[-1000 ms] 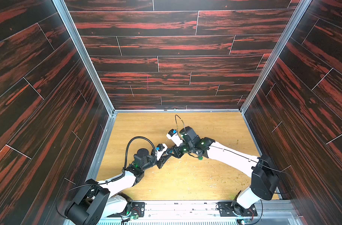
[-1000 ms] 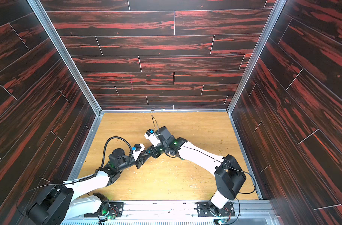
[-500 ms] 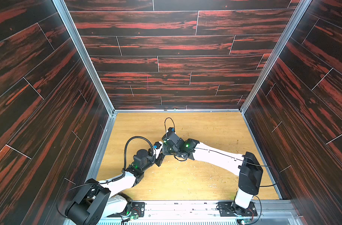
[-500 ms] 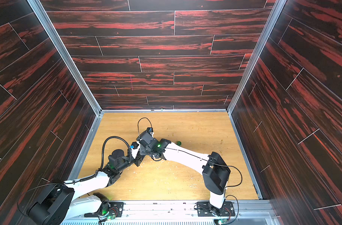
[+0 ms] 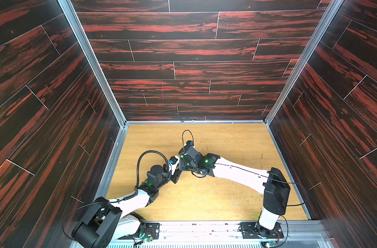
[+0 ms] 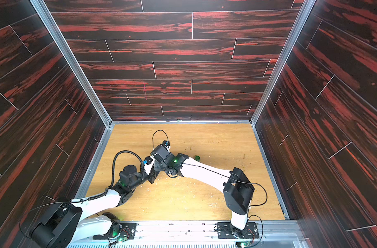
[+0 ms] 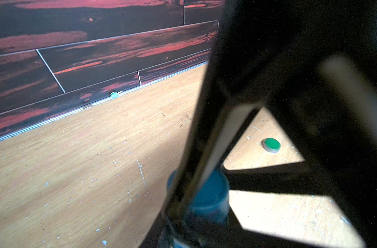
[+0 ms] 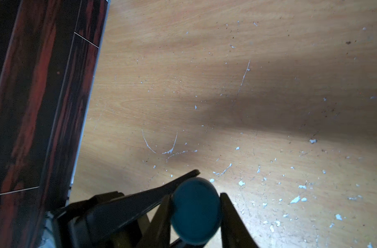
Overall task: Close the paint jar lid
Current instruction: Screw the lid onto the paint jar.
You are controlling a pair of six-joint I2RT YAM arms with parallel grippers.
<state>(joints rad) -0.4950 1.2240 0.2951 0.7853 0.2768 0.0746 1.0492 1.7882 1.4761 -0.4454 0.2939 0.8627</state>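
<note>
The blue paint jar (image 7: 213, 211) is held in the air over the wooden table (image 5: 226, 199), left of its middle. My left gripper (image 7: 187, 236) is shut on the jar's body, and its jaws show only as a blur. The round blue lid (image 8: 195, 210) sits on top of the jar. My right gripper (image 8: 195, 214) comes down from above, shut on the lid, with a dark finger against each side of it. In both top views the two grippers meet, left gripper (image 5: 175, 177) under right gripper (image 5: 180, 169), and they hide the jar and lid.
A small green cap (image 6: 196, 158) lies on the table behind my right forearm, the same green cap (image 7: 271, 145) showing in the left wrist view. A tiny green bit (image 5: 192, 120) rests at the foot of the far wall. Dark wood walls enclose three sides. White paint flecks dot the table.
My right arm has swung left, its wrist turning over the jar, and it has hardly moved in the last half second. The left arm has moved a little.
</note>
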